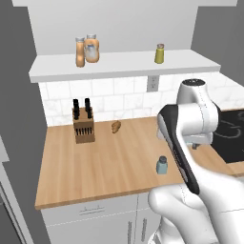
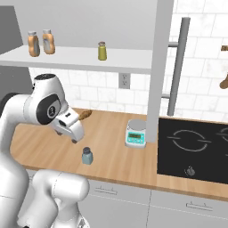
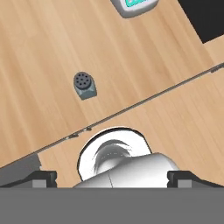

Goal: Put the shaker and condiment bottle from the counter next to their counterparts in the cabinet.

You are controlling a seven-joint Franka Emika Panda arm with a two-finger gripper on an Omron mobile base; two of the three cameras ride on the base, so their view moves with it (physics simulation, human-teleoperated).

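You have the wooden counter [image 1: 109, 162] spread wide across the left base view, with the black cooktop [image 2: 196, 149] at its 3 o'clock end. Above it, at 12 o'clock, the white open cabinet [image 1: 119, 66] shows its thick ledge shelf. The white arm [image 1: 190, 128] rises over the counter's front edge, and in the hand view the gripper [image 3: 112, 178] looks straight down on the wood with its jaws released wide, nothing between the two dark fingertips [image 3: 43, 177].

On the counter at 9 o'clock of the left base view you see the knife block [image 1: 83, 125], upright near the tiled wall. The small scale [image 2: 136, 133] with a teal display sits beside the cabinet's side panel in the right base view.

On the shelf, the wider orange bottle [image 1: 92, 48] stands just beside the slimmer condiment bottle [image 1: 80, 52], both at the shelf's 9 o'clock end; the yellow-green shaker [image 1: 159, 53] stands well apart toward 3 o'clock.

A small brown item [image 1: 116, 126] lies on the counter near the wall. The blue-grey shaker [image 1: 162, 165] stands upright near the counter's front edge; in the hand view it sits at 11 o'clock from the gripper, apart from it.
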